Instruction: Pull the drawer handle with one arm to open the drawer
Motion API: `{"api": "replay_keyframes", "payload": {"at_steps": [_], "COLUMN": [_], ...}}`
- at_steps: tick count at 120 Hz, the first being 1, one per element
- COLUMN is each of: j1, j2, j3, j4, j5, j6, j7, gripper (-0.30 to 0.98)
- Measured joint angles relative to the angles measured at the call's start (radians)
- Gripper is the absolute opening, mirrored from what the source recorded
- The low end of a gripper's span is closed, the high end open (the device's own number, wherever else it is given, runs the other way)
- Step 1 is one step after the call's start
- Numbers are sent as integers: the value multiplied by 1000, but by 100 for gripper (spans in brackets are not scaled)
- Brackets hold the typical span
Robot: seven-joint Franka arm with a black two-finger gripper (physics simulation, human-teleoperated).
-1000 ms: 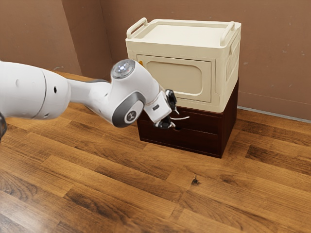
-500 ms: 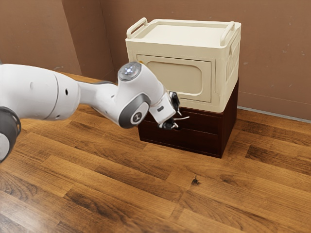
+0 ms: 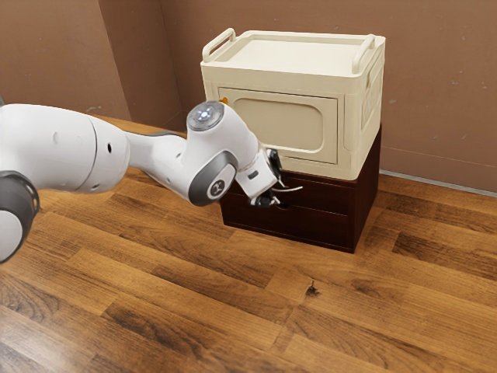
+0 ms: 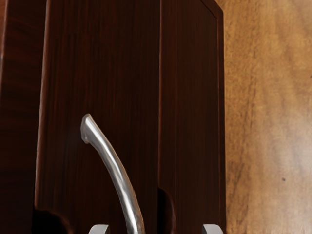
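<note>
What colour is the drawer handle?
The handle is shiny silver, seen best in the wrist view against the dark brown drawer front.

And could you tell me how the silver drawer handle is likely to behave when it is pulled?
The silver drawer handle should stay stiff, judging by its metallic sheen. Its smooth surface may prove slippery under a light grip. Its bowed shape could let a hold slide along it.

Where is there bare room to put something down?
There's room on top of the cream box, between its raised grips, and on the floor before the brown drawers. It's crowded around the silver handle, where my open gripper is.
</note>
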Motion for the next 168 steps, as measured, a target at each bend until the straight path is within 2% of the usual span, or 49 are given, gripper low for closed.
{"api": "replay_keyframes", "payload": {"at_steps": [60, 168], "j1": [-2, -35], "j2": [-38, -203], "j3": [-1, -13], "j4": [-55, -264], "j5": [-3, -4], "j6": [1, -1], "j7": [-1, -2], "gripper": [1, 3]}}
